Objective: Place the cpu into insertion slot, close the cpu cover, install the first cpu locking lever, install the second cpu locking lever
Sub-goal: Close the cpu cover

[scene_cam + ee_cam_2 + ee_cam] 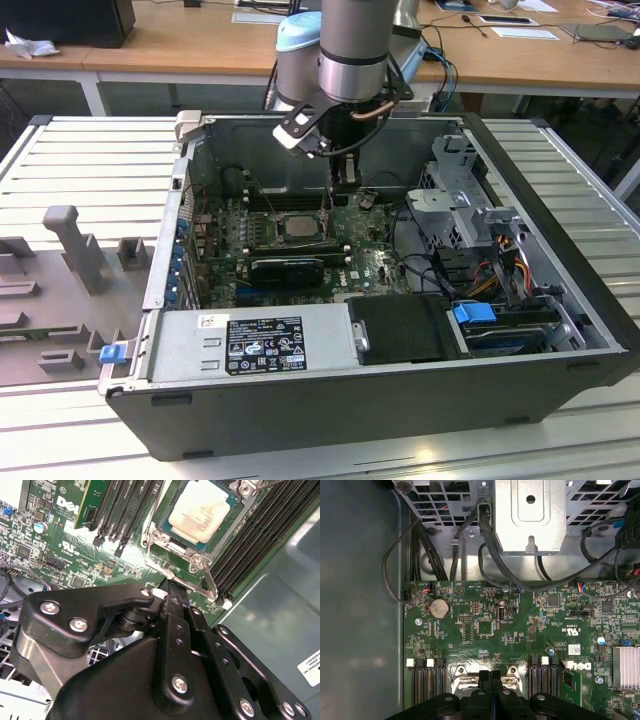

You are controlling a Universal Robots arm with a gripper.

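Cpu [200, 510] seated in insertion slot [156, 532]; gripper [491, 674] pressed together, empty, just beside slot, over green board [485, 607].

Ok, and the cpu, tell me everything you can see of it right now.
The cpu is a small, flat, square chip with a pale silver-grey metal top, smeared with dull beige residue. It lies flat and level inside the grey metal rim of the insertion slot on the green board, with long black memory slots on either side. A thin dark edge shows around its top. The gripper sits beside the slot, apart from the chip.
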